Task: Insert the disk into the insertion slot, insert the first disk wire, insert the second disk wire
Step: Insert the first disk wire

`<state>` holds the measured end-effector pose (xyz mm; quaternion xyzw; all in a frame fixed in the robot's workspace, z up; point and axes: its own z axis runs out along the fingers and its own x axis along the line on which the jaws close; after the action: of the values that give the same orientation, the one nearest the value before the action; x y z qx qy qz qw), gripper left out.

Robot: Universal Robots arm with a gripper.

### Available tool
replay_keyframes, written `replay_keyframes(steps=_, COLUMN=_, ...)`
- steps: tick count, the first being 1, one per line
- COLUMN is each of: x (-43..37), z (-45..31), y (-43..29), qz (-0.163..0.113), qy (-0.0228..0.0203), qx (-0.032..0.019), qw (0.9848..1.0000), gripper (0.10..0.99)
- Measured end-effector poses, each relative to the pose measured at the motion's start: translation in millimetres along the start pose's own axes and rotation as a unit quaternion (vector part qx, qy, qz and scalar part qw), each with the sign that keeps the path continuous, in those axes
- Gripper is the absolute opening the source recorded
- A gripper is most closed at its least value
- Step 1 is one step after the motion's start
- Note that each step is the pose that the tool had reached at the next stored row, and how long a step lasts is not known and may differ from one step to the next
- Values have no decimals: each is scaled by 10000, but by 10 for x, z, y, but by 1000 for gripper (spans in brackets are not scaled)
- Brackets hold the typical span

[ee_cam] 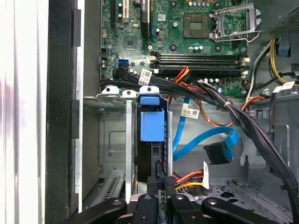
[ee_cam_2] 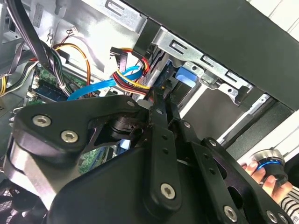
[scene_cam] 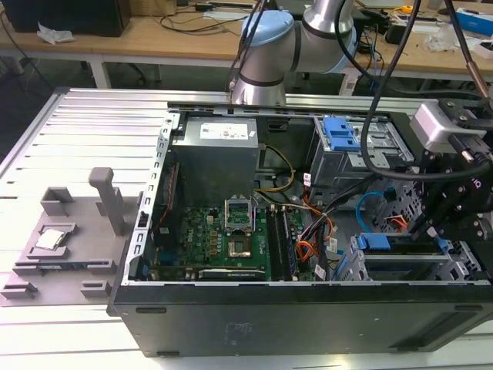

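While disk (ee_cam: 152, 125) sits in insertion slot (ee_cam: 112, 137), fingers (ee_cam_2: 160, 126) clamp 1st disk wire (ee_cam: 192, 177) plug; 2nd disk wire (ee_cam: 205, 138) unplugged nearby.

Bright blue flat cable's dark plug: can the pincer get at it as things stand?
Probably yes. In the first wrist view the bright blue flat cable ends in a dark plug hanging uncovered in open chassis space. The pincer sits close by; only the thin orange-red strands lie between.

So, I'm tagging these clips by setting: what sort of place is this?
Probably a robotics lab or workshop: an open PC case lies on a slotted metal table, a robot arm reaches over it, and cluttered wooden benches stand behind.
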<state>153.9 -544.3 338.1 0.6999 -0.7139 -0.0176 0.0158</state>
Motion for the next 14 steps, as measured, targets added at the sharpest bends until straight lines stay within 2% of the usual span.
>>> replay_keyframes(steps=7, x=0, z=11, y=-1, qz=-1, qy=0, qx=2, qw=10000, gripper=169)
replay_keyframes(steps=8, x=0, z=14, y=-1, qz=-1, qy=-2, qx=0, qw=10000, gripper=180)
replay_keyframes(steps=9, x=0, z=14, y=-1, qz=0, qy=-1, qx=0, qw=10000, gripper=247)
replay_keyframes(steps=10, x=0, z=13, y=-1, qz=0, qy=1, qx=0, qw=10000, gripper=247)
replay_keyframes(steps=13, x=0, z=-87, y=4, qz=0, qy=0, qx=0, qw=10000, gripper=247)
replay_keyframes(steps=14, x=0, z=-163, y=8, qz=0, qy=0, qx=0, qw=10000, gripper=247)
